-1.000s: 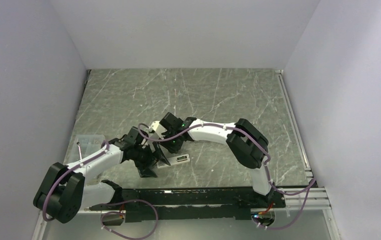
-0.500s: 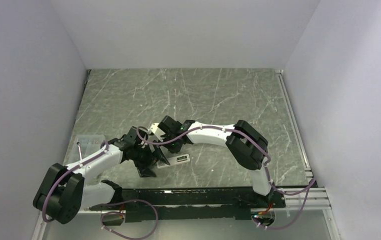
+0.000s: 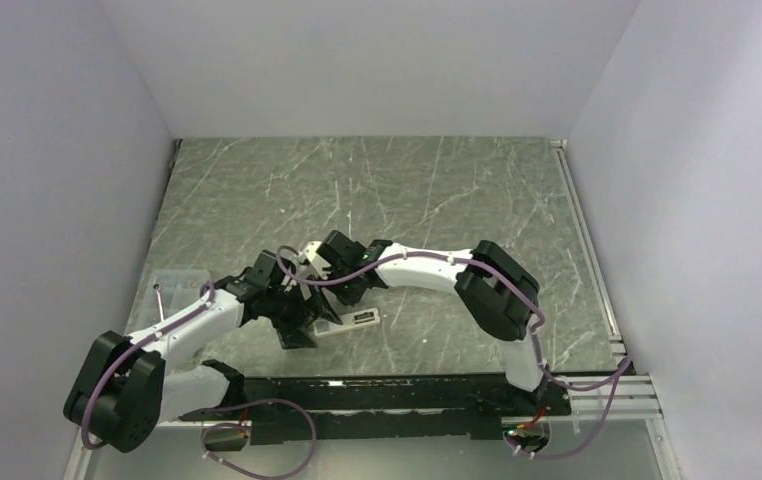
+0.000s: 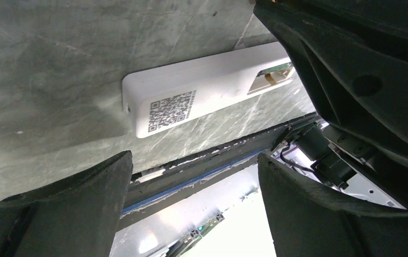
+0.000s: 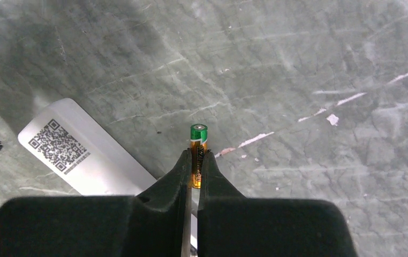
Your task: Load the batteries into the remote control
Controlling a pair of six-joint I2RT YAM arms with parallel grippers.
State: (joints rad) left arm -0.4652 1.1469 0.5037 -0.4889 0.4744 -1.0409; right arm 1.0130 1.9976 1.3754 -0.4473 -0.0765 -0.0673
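Observation:
In the right wrist view my right gripper (image 5: 196,159) is shut on an orange-gold battery (image 5: 198,140) with a green end, which sticks out past the fingertips just above the table. The remote control (image 5: 78,152) lies to the left of it, back side up, showing a QR label. In the left wrist view the remote control (image 4: 207,96) lies beyond my left gripper (image 4: 194,160), which is open with nothing between its fingers. An open battery bay (image 4: 271,75) shows at the remote's right end. From above, both grippers crowd over the remote control (image 3: 355,320). A second battery is not in view.
A translucent box (image 3: 179,285) stands at the table's left edge beside the left arm. The black rail (image 3: 387,385) with the arm bases runs along the near edge. Grey walls close in the marbled table (image 3: 437,190) on three sides.
My right gripper's fingers have closed onto the battery. The right wrist shifted slightly left. My left gripper has stayed open, edging slightly.

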